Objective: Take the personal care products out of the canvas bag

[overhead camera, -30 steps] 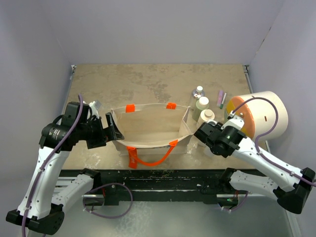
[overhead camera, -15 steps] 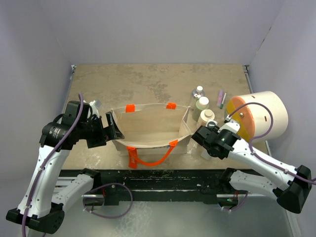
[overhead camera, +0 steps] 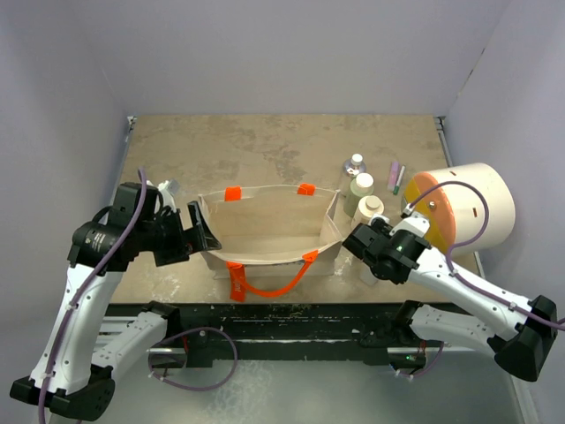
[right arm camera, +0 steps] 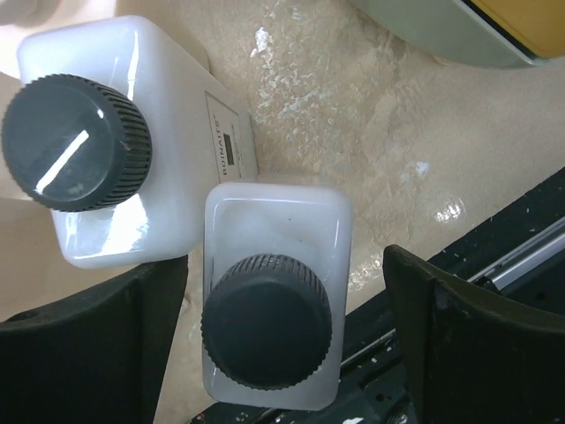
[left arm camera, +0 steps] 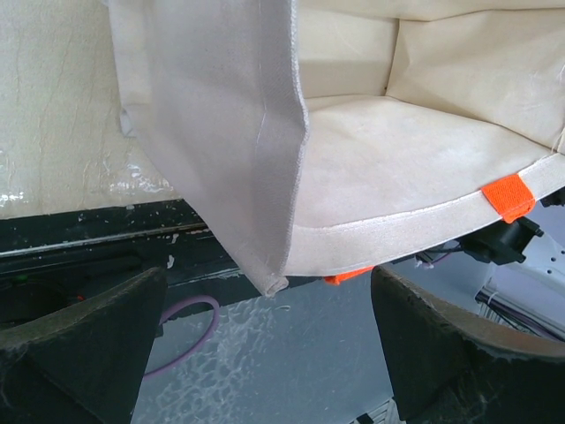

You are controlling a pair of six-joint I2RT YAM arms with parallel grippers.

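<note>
The canvas bag (overhead camera: 269,228) lies open in the middle of the table, its orange handles (overhead camera: 265,284) hanging at the near side. My left gripper (left arm camera: 274,353) is open around the bag's (left arm camera: 397,168) left end corner, not touching it. Three bottles stand right of the bag: a clear one (overhead camera: 356,165) and two pale ones (overhead camera: 362,187) (overhead camera: 371,209). In the right wrist view two white bottles with dark grey caps stand side by side on the table. My right gripper (right arm camera: 282,344) is open around the nearer one (right arm camera: 274,300), with a gap at the right finger (right arm camera: 477,344). The other white bottle (right arm camera: 132,150) touches it.
A big cream cylinder with an orange-yellow face (overhead camera: 463,212) lies at the far right. Two small tubes (overhead camera: 396,177) lie just left of it. The table's front edge and black rail (right arm camera: 521,256) run just beside the nearer white bottle.
My right gripper has opened and let go of the nearer white bottle, which now stands on the table. The left arm and bag have not moved.
</note>
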